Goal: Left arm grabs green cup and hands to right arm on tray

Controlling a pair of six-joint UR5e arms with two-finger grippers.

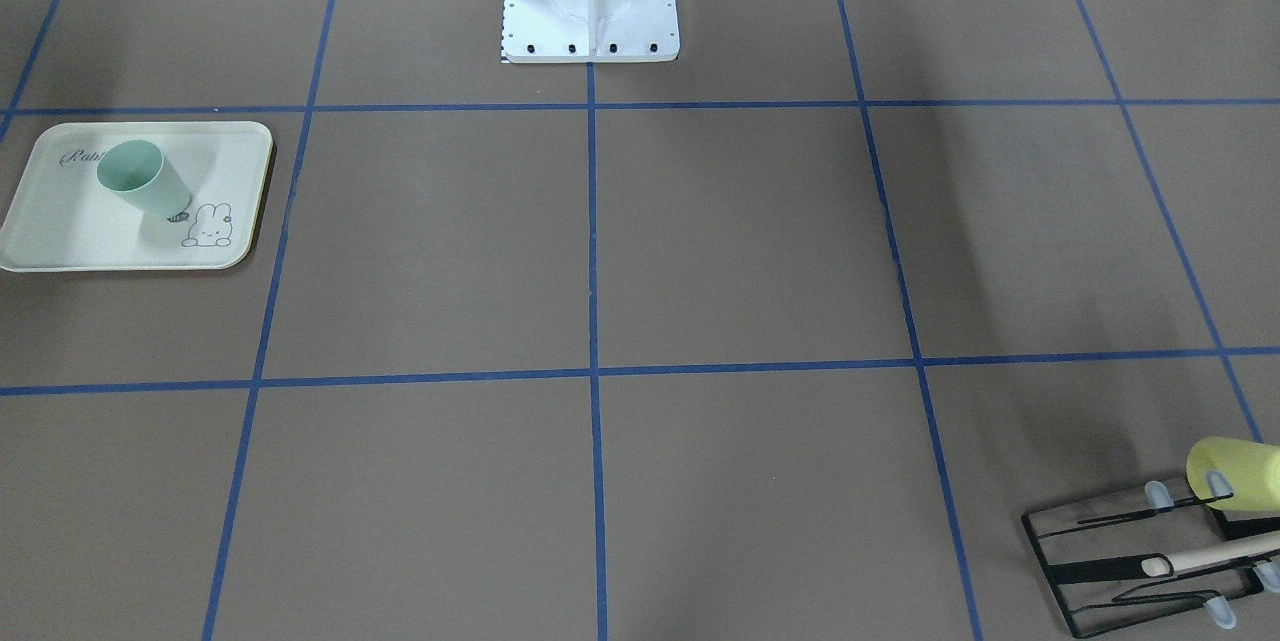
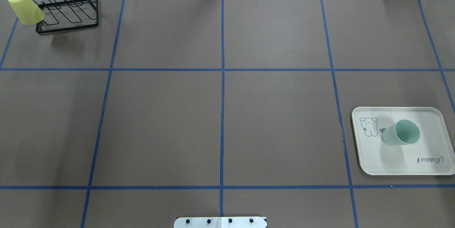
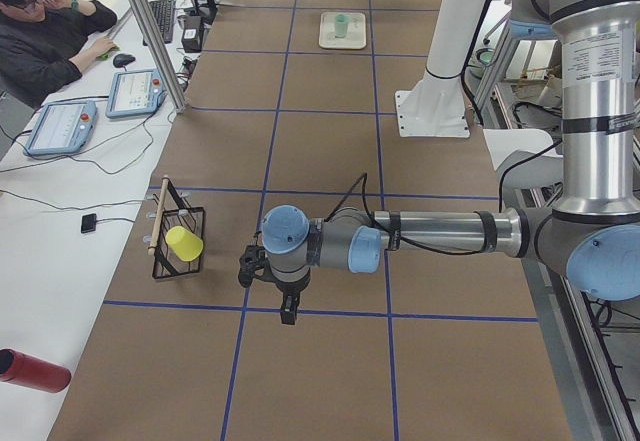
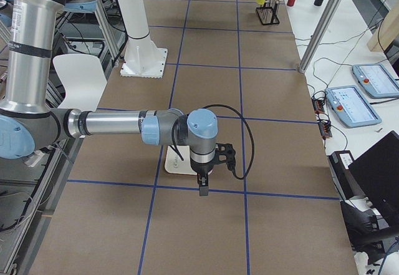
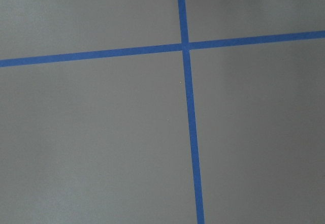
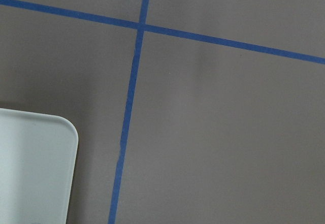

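green cup (image 2: pixel 401 133) stands on the tray (image 2: pixel 426 165) near the right hand (image 4: pixel 202 189), far from the left hand (image 3: pixel 288 313). both hands are empty, but i cannot tell whether either is open or closed.

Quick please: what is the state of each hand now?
Left hand: empty, above the table; open or closed cannot be told, it shows only in a side view.
Right hand: empty, above the table; open or closed cannot be told, for the same reason.

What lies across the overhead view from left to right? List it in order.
yellow cup → black wire rack → robot base plate at the bottom edge → tray, with the green cup standing on it
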